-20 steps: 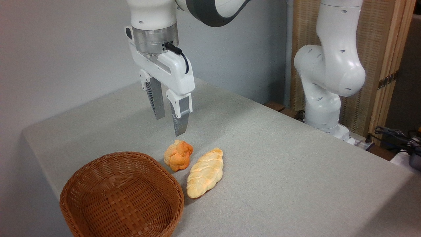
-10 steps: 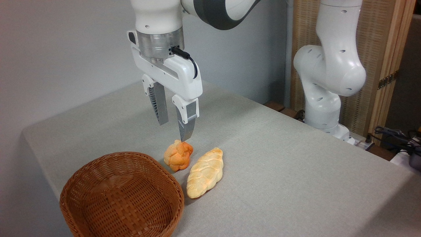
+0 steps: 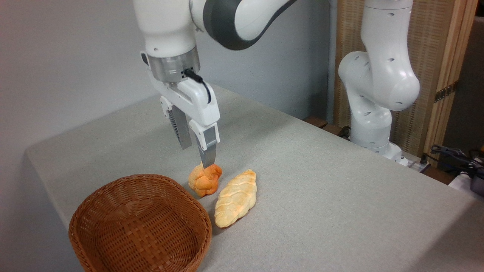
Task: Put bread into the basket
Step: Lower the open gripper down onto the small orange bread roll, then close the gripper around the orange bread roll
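Bun (image 3: 205,180): directly below the gripper (image 3: 196,156), on the table; the near fingertip (image 3: 208,160) overlaps its top in the picture but is still well above it.
Handling: probably light and soft, easily dented; the knotted surface should give the pads some purchase. A gentle squeeze across its middle, one finger on each side, seems safest.
Look: small, round, knotted; orange-golden on top, paler yellow below.
Gripper: fingers parted, nothing between them, pointing down; the far finger (image 3: 182,130) ends higher in the picture.
Loaf (image 3: 236,197): longer braided oval, pale golden, just below and right of the gripper, close beside the bun.
Basket (image 3: 94,200): brown wicker, deep, empty, below and left of the gripper.
Table (image 3: 321,181): grey cloth.
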Robot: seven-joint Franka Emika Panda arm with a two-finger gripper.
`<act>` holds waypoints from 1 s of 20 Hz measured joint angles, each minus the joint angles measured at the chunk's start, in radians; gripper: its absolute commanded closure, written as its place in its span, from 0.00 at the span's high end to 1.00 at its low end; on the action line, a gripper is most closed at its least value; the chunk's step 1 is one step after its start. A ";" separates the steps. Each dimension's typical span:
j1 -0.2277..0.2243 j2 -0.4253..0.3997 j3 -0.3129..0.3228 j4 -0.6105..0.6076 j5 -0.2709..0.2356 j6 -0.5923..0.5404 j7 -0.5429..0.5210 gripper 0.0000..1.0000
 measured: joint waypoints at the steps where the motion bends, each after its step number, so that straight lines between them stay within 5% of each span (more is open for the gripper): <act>1: -0.006 0.011 -0.004 0.000 0.000 0.000 0.000 1.00; 20: -0.022 0.073 -0.037 0.002 0.000 0.001 0.000 1.00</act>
